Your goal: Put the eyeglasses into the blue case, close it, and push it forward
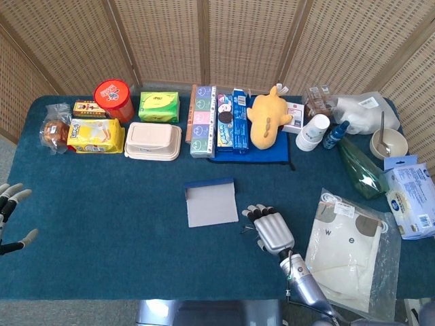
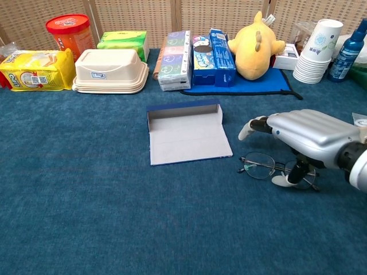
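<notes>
The blue case (image 1: 211,202) (image 2: 186,136) lies open and flat mid-table, grey inside, with nothing in it. The thin-framed eyeglasses (image 2: 259,166) lie on the cloth just right of it. In the head view only a sliver of the eyeglasses (image 1: 245,229) shows beside the hand. My right hand (image 1: 272,231) (image 2: 309,136) hovers palm-down over their right half, fingers extended toward the case. Its thumb (image 2: 286,179) reaches down beside the right lens, and no grip shows. My left hand (image 1: 9,212) is at the far left table edge, fingers apart, holding nothing.
A row of boxes, a red tin (image 1: 113,99), a beige lunch box (image 1: 153,140) and a yellow plush (image 1: 266,117) line the back. Stacked paper cups (image 2: 318,50) and a blue bottle (image 2: 348,54) stand at the back right. A plastic-bagged garment (image 1: 346,248) lies right of my right hand.
</notes>
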